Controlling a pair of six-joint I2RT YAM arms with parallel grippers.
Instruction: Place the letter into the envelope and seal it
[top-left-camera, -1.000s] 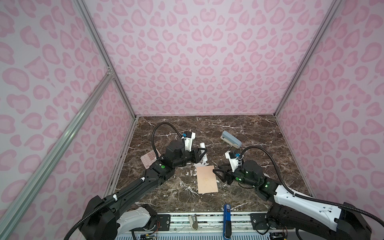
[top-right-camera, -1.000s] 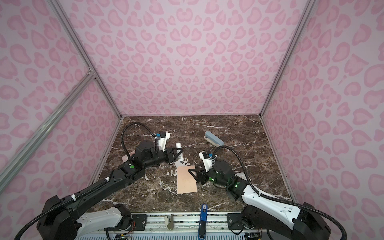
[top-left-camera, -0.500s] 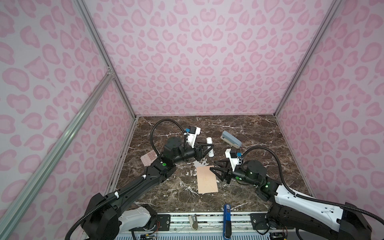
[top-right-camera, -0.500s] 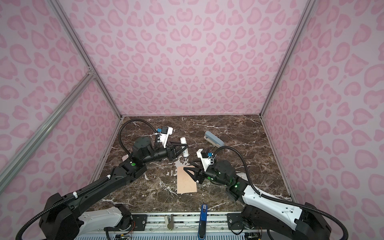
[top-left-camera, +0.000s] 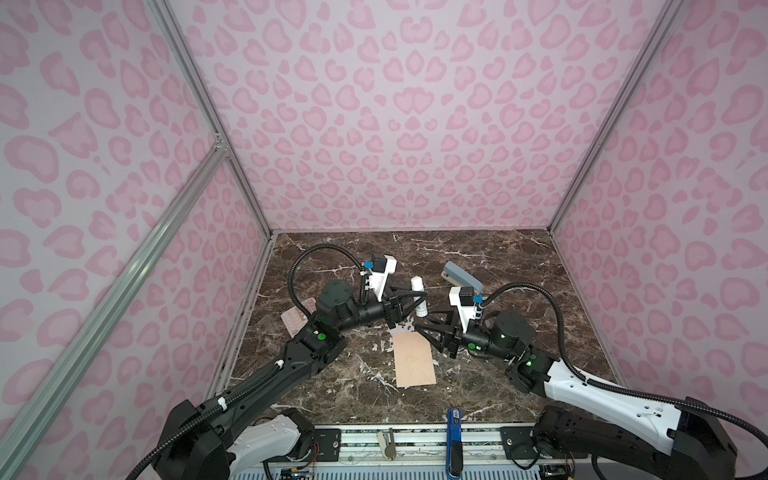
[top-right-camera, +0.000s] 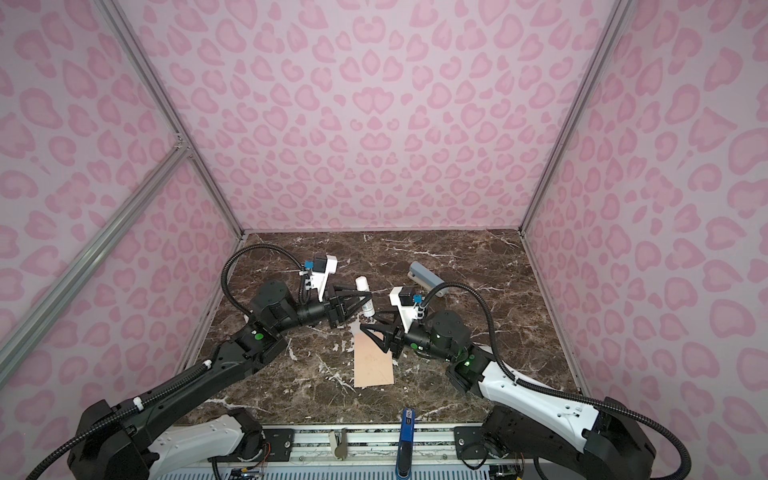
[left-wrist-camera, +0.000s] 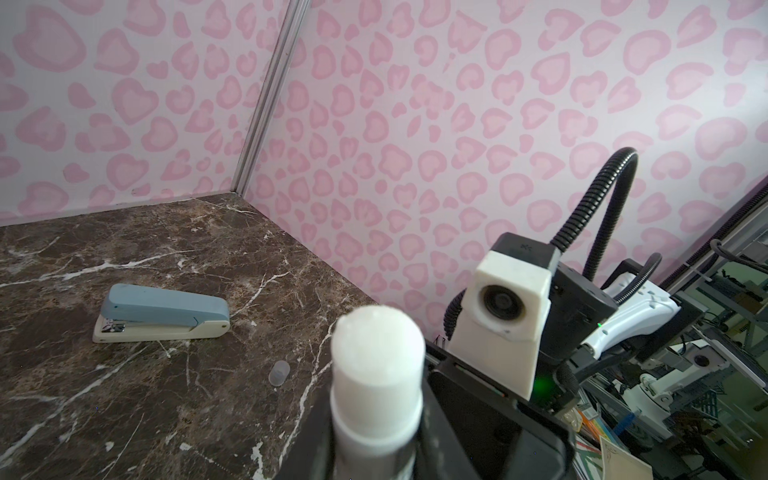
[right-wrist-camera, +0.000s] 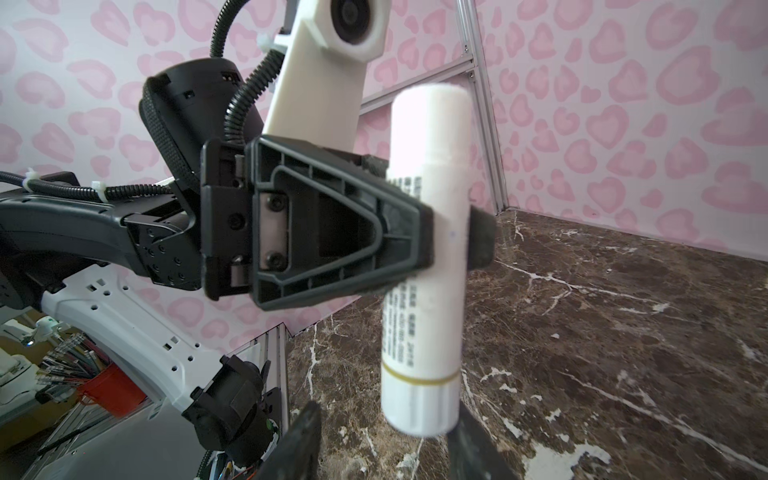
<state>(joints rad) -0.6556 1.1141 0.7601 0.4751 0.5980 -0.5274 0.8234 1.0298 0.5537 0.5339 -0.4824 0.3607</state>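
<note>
- Your left gripper (top-left-camera: 420, 298) is pinching a white glue stick (top-left-camera: 417, 286) across the middle of its barrel. The right wrist view shows both black pads pressed against the tube.
- The glue stick stands nearly upright and clear of the table (top-left-camera: 498, 257). Its bare white tip is at the top and the end with the gold ring is at the bottom. There is small print on the barrel, too blurred to read.
- Your right gripper (top-left-camera: 422, 321) has its jaws spread with nothing between them. In both top views it sits just beneath the stick's lower end, reaching in from 3 o'clock. In the right wrist view its fingers (right-wrist-camera: 299, 440) stand on either side of that end, and no contact shows.
- The envelope (top-left-camera: 413, 361) lies flat on the marble near the middle of the table, with its long side running from 12 to 6 o'clock and its peach face up. Neither gripper touches it in the top views.
- A pale patch shows at the envelope's 12 o'clock end, beneath the two grippers. You cannot tell whether it is the flap or card.
- A blue-grey stapler (top-left-camera: 463, 276) lies at about 1 o'clock from the envelope, well apart from it.
- A pink calculator (top-left-camera: 297, 320) sits at about 10 o'clock from the envelope, partly hidden under your left arm.
- A small clear cap (left-wrist-camera: 279, 372) lies on the marble in the left wrist view, near the stapler but apart from it.
</note>
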